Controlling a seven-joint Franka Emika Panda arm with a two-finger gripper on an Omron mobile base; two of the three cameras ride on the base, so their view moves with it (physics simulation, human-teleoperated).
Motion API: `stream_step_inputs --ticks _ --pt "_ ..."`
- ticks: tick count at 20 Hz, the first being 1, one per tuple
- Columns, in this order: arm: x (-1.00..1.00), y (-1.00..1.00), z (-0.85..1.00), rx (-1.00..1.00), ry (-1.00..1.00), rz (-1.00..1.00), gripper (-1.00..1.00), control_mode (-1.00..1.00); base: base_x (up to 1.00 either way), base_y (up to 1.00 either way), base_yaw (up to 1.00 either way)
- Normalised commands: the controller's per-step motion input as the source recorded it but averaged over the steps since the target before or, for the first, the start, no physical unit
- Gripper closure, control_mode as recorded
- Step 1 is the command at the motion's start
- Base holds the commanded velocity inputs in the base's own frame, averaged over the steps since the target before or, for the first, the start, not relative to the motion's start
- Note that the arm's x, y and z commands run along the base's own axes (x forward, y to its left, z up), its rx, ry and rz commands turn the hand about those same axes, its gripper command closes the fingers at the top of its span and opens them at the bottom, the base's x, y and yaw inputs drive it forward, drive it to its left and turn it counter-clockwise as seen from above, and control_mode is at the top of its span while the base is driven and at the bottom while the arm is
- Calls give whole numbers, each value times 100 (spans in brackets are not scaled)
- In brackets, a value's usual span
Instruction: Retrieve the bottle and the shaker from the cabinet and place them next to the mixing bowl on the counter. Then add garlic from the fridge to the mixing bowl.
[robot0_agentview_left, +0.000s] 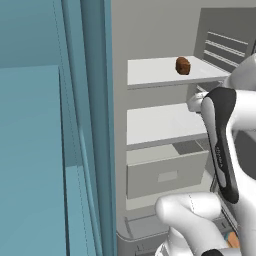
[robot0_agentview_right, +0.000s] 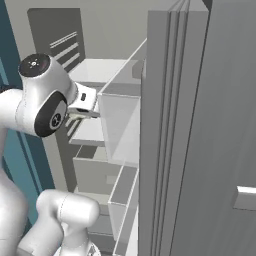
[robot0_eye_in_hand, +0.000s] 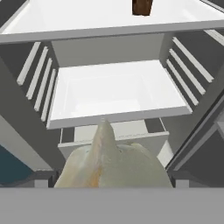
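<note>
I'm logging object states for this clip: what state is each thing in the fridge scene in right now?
fridge: door swung open, shelves exposed
drawer: appears pulled partly out
garlic: off every shelf, between the jaws, apparently gripped
brown item: resting on the top shelf, untouched
jaws: spread wide around the garlic

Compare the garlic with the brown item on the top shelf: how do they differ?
The garlic is cream-white; the brown item is dark reddish-brown. The garlic is a bulb tapering to a point; the brown item is stubby and rounded. The brown item sits on the top shelf; the garlic shows lower, in front of the drawer in the hand view. Both are at the open fridge.
</note>
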Motion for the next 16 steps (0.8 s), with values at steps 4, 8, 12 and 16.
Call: stream_step_inputs --ticks 4,8,12,16 --pt "-29 14 0 0 0 0 100 -100 0 0 0" --pt "0 0 0 0 0 0 100 -100 0 0 0" --pt "0 0 0 0 0 0 100 -100 0 0 0" --pt "0 0 0 0 0 0 100 -100 0 0 0"
